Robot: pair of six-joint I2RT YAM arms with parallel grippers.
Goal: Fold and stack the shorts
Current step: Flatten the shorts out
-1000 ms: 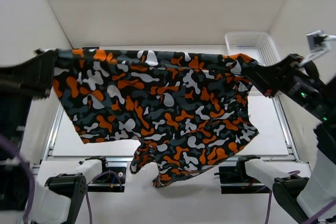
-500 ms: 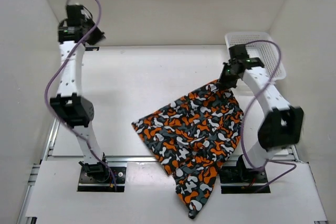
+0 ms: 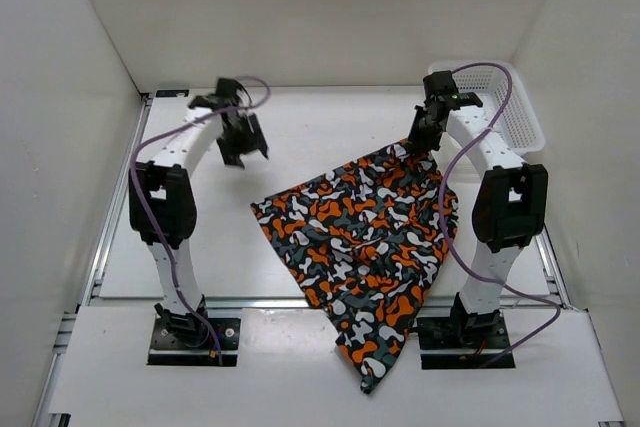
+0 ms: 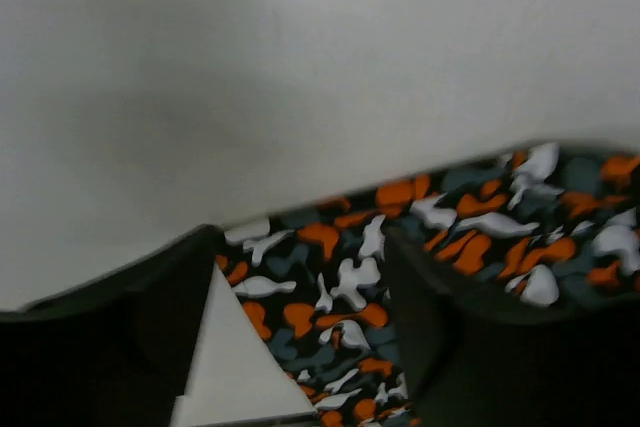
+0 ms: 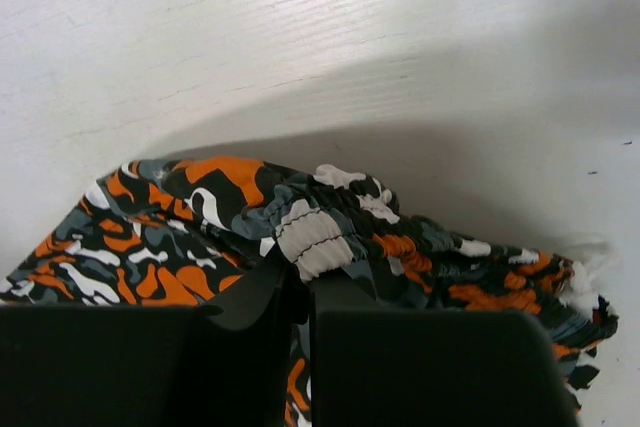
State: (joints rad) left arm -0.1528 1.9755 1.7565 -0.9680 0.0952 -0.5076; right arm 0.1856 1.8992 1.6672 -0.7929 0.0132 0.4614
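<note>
The camouflage shorts [image 3: 365, 237] lie spread on the white table, one end trailing over the front edge between the arm bases. My right gripper [image 3: 420, 141] is shut on the gathered elastic waistband at the cloth's far right corner. In the right wrist view the waistband [image 5: 305, 232] bunches right at the shut right gripper [image 5: 300, 272]. My left gripper [image 3: 243, 150] hovers left of the shorts, open and empty. In the left wrist view the shorts [image 4: 340, 277] show through the gap of the open left gripper [image 4: 300, 292].
A white mesh basket [image 3: 512, 107] stands at the back right corner, just behind the right arm. White walls close the table on the left, right and back. Metal rails [image 3: 110, 247] run along the table's left and front sides.
A second ago both grippers held the shorts stretched high. The left gripper has let go and swung down toward the table; the shorts dropped onto it, still held at the right corner.
</note>
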